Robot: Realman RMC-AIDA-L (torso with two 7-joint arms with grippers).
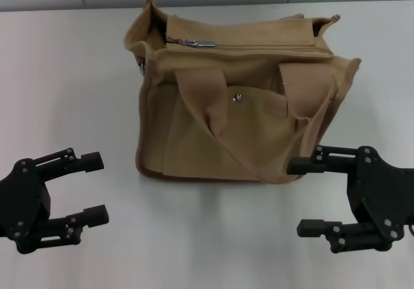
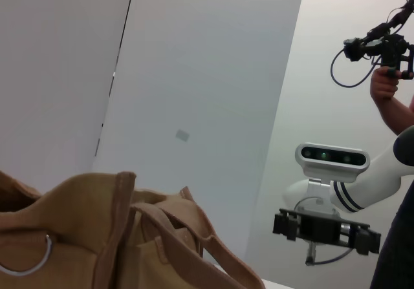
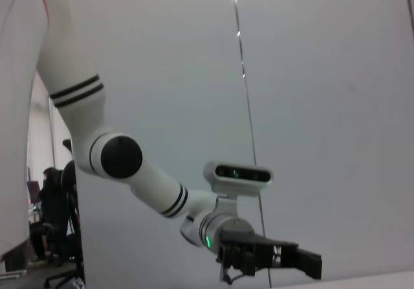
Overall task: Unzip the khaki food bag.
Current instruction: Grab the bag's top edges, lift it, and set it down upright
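The khaki food bag (image 1: 236, 101) stands upright at the middle back of the white table (image 1: 65, 75). Its top zipper is closed, with the metal pull (image 1: 194, 42) at the bag's left end. A webbing handle hangs over the front pocket flap with its silver snap (image 1: 237, 97). My left gripper (image 1: 97, 189) is open and empty at the front left, apart from the bag. My right gripper (image 1: 304, 196) is open and empty at the front right, its upper finger close to the bag's front right corner. The bag's end with a metal ring shows in the left wrist view (image 2: 97, 237).
The right arm's gripper (image 2: 326, 231) shows far off in the left wrist view, with a person holding a camera rig (image 2: 388, 50) behind it. The left arm's gripper (image 3: 272, 256) shows in the right wrist view. A wall stands behind the table.
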